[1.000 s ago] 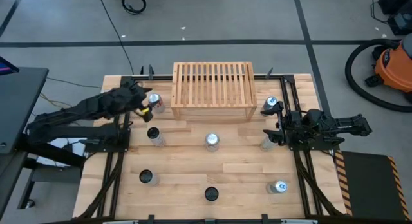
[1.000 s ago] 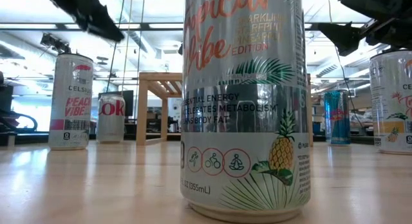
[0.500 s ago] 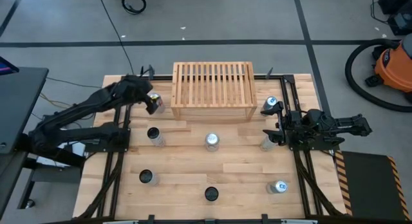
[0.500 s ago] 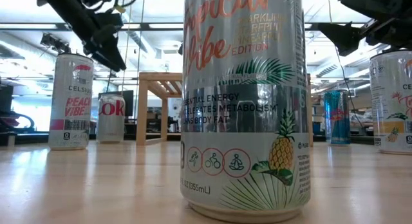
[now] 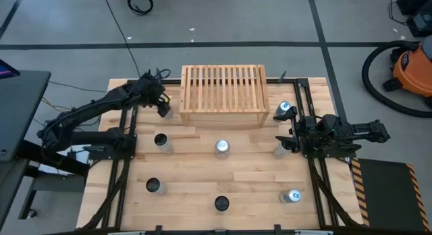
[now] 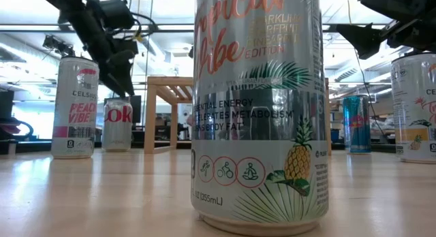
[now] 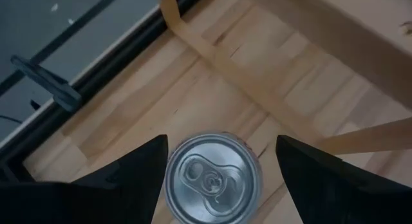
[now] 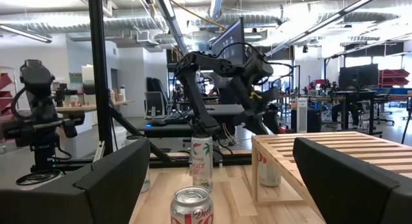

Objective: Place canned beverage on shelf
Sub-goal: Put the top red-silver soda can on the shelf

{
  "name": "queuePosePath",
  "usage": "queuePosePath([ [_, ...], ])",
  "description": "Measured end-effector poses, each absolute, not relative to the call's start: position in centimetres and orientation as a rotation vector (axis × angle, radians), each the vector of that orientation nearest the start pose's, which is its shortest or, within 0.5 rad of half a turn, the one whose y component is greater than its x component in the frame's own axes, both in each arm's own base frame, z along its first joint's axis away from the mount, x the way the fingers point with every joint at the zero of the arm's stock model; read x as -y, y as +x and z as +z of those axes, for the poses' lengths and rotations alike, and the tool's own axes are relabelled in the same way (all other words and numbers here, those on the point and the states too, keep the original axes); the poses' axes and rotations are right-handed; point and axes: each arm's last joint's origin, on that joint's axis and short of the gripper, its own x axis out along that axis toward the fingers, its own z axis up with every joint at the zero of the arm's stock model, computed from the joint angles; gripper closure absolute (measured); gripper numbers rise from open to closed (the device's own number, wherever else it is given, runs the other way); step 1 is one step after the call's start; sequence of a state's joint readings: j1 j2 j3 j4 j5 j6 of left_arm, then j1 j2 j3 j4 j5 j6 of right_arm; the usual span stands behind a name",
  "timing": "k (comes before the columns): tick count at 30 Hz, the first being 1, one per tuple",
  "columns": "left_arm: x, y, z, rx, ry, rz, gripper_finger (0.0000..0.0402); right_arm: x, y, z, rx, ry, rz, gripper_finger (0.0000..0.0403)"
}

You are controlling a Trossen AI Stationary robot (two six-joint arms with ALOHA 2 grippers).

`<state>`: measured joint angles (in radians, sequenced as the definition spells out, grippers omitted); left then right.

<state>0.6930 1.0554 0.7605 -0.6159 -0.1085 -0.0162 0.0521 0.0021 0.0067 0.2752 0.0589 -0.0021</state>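
A silver Diet Coke can [image 7: 212, 179] stands upright on the table just left of the light-wood slatted shelf [image 5: 223, 94]. In the low view the can [image 6: 117, 124] shows beside the shelf's leg [image 6: 151, 114]. My left gripper [image 7: 222, 140] hangs open a little above the can's top, slanting down, one finger on either side and touching nothing. In the low view this gripper [image 6: 126, 77] is above the can. My right gripper [image 5: 289, 135] waits open at the table's right side, with nothing between its fingers.
Several other cans stand on the table: one near the left gripper [image 5: 161, 142], one at the middle [image 5: 222, 148], two by the right gripper [image 5: 284, 110] [image 5: 279, 150], and more along the near edge [image 5: 221, 203]. A tall pineapple can [image 6: 259, 107] fills the low view.
My left gripper has swung toward the table's far edge and the shelf. It has come down and tipped further downward, and is now over the Diet Coke can. Its fingers stay the same distance apart. The can has not moved.
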Motion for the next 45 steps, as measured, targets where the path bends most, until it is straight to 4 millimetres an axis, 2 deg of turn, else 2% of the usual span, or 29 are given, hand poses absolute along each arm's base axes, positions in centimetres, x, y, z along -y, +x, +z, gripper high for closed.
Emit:
queuePosePath([
  [12,-14.2,16.2,22.3,-0.975,-0.358,0.767,0.0107,-0.3,9.4,19.2,0.279,0.014,-0.007,0.0010],
  [24,-14.0,16.1,22.1,-1.008,-0.379,0.745,0.0107,-0.3,9.4,19.2,0.279,0.014,-0.007,0.0010],
  [30,-14.0,16.4,22.1,-0.979,-0.382,0.672,0.0107,-0.3,9.4,19.2,0.279,0.014,-0.007,0.0010],
  [45,-14.0,16.4,22.1,-0.978,-0.383,0.673,0.0107,-0.3,9.4,19.2,0.279,0.014,-0.007,0.0010],
])
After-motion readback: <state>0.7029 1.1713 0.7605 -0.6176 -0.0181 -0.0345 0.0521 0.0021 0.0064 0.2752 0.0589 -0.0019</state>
